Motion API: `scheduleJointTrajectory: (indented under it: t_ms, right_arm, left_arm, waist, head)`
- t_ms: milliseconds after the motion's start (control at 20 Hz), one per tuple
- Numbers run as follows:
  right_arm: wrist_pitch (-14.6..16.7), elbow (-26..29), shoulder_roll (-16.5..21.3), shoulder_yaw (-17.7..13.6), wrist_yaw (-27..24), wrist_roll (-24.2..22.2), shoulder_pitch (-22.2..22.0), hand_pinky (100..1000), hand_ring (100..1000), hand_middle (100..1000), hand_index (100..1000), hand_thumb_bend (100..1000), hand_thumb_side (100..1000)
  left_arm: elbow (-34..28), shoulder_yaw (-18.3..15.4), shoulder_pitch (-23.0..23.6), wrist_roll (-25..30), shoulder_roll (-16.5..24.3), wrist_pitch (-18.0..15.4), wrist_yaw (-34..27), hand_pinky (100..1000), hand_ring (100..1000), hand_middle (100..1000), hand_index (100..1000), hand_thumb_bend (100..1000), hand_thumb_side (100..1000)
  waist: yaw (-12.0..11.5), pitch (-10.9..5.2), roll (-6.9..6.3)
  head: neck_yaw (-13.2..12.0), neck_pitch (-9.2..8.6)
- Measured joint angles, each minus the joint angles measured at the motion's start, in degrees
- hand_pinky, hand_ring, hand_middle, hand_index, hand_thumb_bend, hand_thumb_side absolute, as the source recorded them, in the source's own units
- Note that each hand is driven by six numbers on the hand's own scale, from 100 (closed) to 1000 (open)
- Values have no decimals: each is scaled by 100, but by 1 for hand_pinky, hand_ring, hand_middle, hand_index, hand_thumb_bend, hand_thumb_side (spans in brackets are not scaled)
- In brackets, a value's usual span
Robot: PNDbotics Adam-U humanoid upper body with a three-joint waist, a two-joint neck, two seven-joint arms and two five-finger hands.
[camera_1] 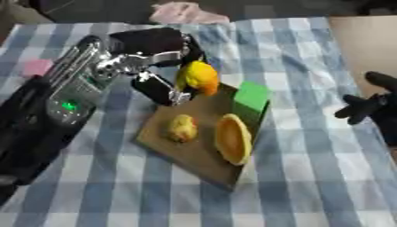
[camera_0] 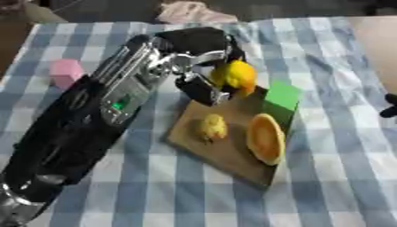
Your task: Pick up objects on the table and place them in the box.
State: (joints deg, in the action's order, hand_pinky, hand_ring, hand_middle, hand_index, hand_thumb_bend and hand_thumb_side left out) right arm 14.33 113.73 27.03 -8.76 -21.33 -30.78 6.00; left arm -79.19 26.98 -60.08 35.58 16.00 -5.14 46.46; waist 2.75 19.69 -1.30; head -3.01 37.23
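Note:
My left hand (camera_0: 203,53) reaches over the far corner of the flat brown box (camera_0: 225,153) and is shut on a yellow and orange fruit (camera_0: 238,76), held just above the box's back edge. Inside the box lie a small yellow lumpy piece (camera_0: 212,127), an orange oval piece (camera_0: 265,138) and a green block (camera_0: 282,97) at its far right corner. My right hand (camera_1: 374,104) shows at the right edge, fingers spread, holding nothing.
A pink block (camera_0: 66,72) sits on the blue and white checked cloth (camera_0: 341,177) to the left of my left arm. Pink crumpled material (camera_0: 190,12) lies at the table's far edge. A tan surface (camera_1: 364,37) borders the cloth at the upper right.

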Motion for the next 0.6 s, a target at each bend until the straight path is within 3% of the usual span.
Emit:
scheduleJointTrajectory:
  t_ms: [250,450,500,600]
  right_arm:
    - [-26,0,-2,-1,0,0,-4,982,722,561,967,100,504]
    - [-28,0,-3,-2,0,2,-7,982,722,560,967,100,506]
    - [-28,0,-3,-2,0,2,-9,982,722,560,967,100,507]
    - [-31,0,-3,-2,0,2,-23,982,722,561,967,100,507]
  left_arm:
    - [524,1,41,-54,-182,-344,355,707,652,571,771,100,426]
    - [682,2,93,8,-246,-547,431,904,876,822,928,100,642]
    - [680,2,98,25,-246,-577,441,936,908,859,954,145,690]
    - [654,1,99,46,-244,-613,487,962,931,883,969,286,692]
  waist:
    - [0,-4,0]
    - [-1,-16,3]
    - [-5,-20,3]
    - [-12,-31,3]
  head:
    - [-15,1]
    - [-20,4]
    - [-21,5]
    - [-21,7]
